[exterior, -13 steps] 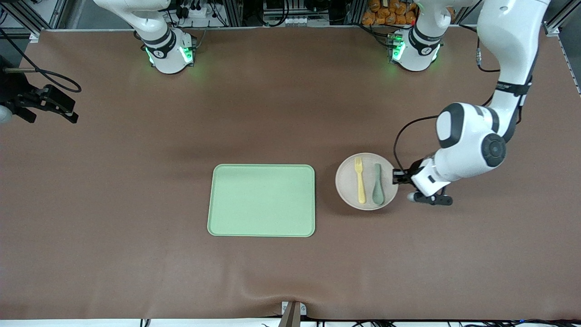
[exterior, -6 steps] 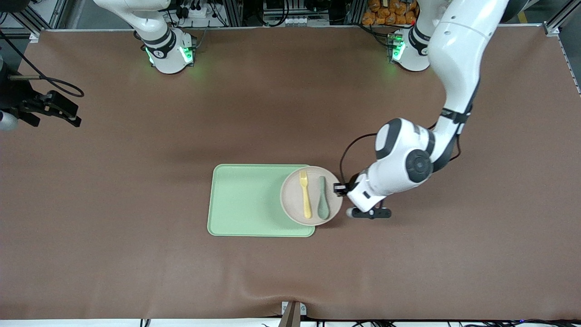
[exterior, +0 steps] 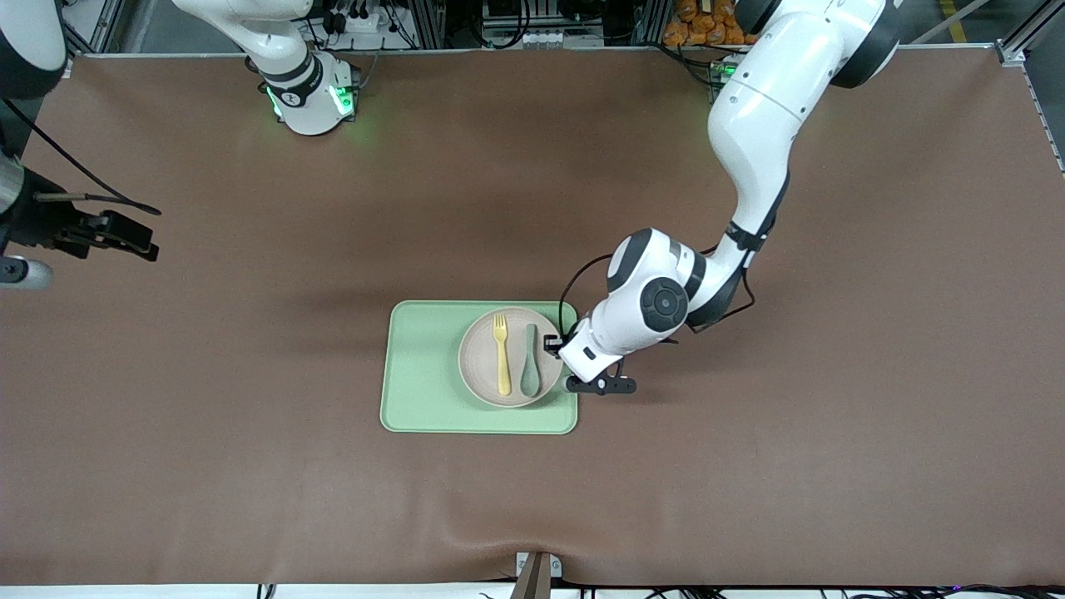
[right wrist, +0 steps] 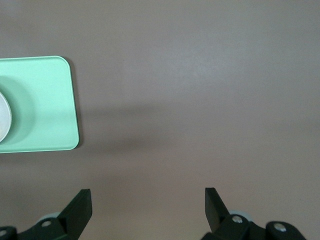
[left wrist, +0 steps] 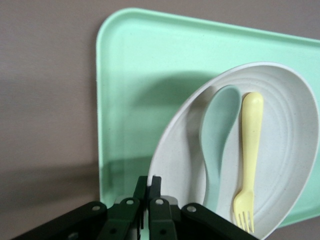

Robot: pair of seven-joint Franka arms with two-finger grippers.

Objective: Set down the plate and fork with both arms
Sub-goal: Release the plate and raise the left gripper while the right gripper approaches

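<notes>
The pale beige plate [exterior: 478, 366] sits over the light-green tray [exterior: 424, 391], toward the tray's end nearer the left arm, and throws a shadow on it. On the plate lie the yellow fork [exterior: 502, 353] and a grey-green spoon [exterior: 530, 359], side by side. My left gripper [exterior: 551, 343] is shut on the plate's rim. In the left wrist view the jaws of the left gripper [left wrist: 148, 182] pinch the rim of the plate [left wrist: 285, 150], with the fork [left wrist: 250, 160] and spoon [left wrist: 218, 135] beyond. My right gripper [exterior: 125, 235] hangs open over bare mat at the right arm's end of the table.
The brown mat [exterior: 749, 466] covers the whole table. The right wrist view shows the open right gripper [right wrist: 148, 200] over bare mat, with the tray's corner [right wrist: 45, 100] and a sliver of the plate [right wrist: 2, 120] at the edge.
The left arm carried the plate, with fork and spoon on it, from the mat beside the tray to over the tray. The right gripper sank slightly toward the table.
</notes>
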